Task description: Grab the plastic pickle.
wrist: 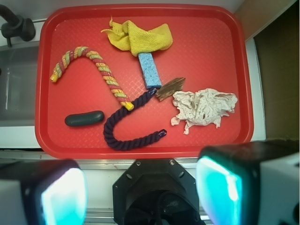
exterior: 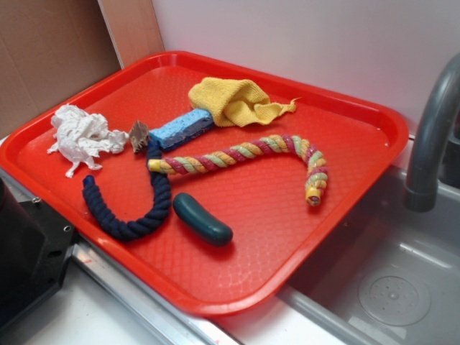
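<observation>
The pickle (exterior: 202, 218) (wrist: 85, 118) lay flat on the red tray (exterior: 302, 244) (wrist: 211, 47), untouched, with nothing gripping it. Taking the pickle as the landmark: in the exterior view the navy rope (exterior: 129, 215) (wrist: 123, 129) curved in a U just to its left, close but apart from it, and the striped rope (exterior: 244, 152) (wrist: 101, 70) arched behind it, one end meeting the navy rope. Farther behind lay a blue sponge (exterior: 181, 129) (wrist: 149, 70) with a yellow cloth (exterior: 233, 100) (wrist: 138, 37) over its far end, a small wood chip (exterior: 139, 135) (wrist: 169, 88) and a crumpled white paper (exterior: 85, 135) (wrist: 204, 108).

In the wrist view the gripper (wrist: 140, 187) hung outside the tray, off its front rim, well apart from the pickle; its fingers (wrist: 63, 194) stood wide apart with nothing between them.
</observation>
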Available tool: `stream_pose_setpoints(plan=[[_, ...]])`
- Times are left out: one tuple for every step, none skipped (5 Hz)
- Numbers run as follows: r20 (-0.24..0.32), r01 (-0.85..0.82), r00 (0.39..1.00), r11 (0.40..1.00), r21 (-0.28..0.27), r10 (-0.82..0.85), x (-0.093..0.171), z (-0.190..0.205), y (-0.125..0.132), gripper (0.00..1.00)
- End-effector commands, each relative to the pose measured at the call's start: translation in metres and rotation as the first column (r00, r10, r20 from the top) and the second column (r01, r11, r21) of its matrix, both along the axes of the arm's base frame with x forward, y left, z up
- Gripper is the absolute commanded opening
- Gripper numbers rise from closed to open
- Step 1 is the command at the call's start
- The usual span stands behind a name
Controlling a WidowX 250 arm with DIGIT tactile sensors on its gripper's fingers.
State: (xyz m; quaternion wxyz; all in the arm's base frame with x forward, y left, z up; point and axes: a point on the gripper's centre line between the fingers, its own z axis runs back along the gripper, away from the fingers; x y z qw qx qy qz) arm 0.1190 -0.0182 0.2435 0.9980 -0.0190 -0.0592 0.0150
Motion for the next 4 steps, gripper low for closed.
stream_pose_setpoints(plan=[[0.000,0.000,1.000,1.000,0.000,0.000,0.000,0.000,0.000,1.00],[-0.094,0.255,0.965,0.963,0.091,-0.246,0.010,-0.050,-0.050,1.00],[-0.049,0.477,0.879,0.868,0.143,-0.475,0.024,-0.101,-0.093,1.00],[-0.064,0.682,0.732,0.728,0.068,-0.679,0.021,-0.149,-0.097,1.00]])
